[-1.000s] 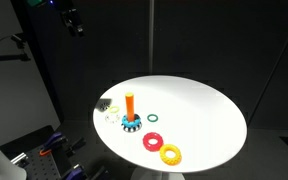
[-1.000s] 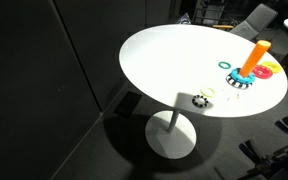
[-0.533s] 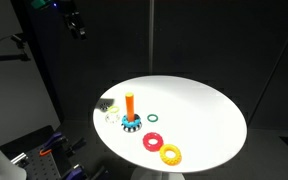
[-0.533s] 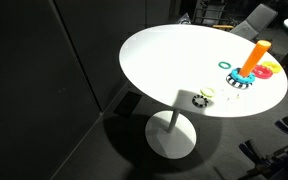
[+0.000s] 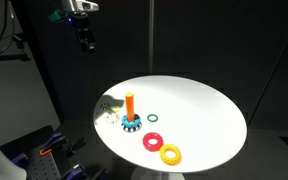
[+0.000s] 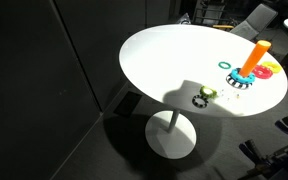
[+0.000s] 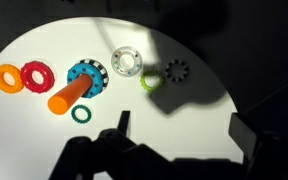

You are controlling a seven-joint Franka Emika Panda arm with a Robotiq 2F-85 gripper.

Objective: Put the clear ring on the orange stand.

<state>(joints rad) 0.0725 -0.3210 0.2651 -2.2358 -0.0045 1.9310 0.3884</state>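
Jaws of the gripper [image 7: 182,135] are held spread apart and empty, high above the white round worktop [image 7: 24,125]. The small colourless see-through plastic ring [image 7: 126,62] is laid flat, hole upward, just beside the blue toothed base of the orange peg stand [image 7: 72,95], whose long axis is upright.

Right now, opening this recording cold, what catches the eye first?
The brightly lit white round table against a dark room, with the orange stand on its blue toothed base upright toward one edge. A red ring and a yellow ring lie nearby; the tool hangs high overhead.
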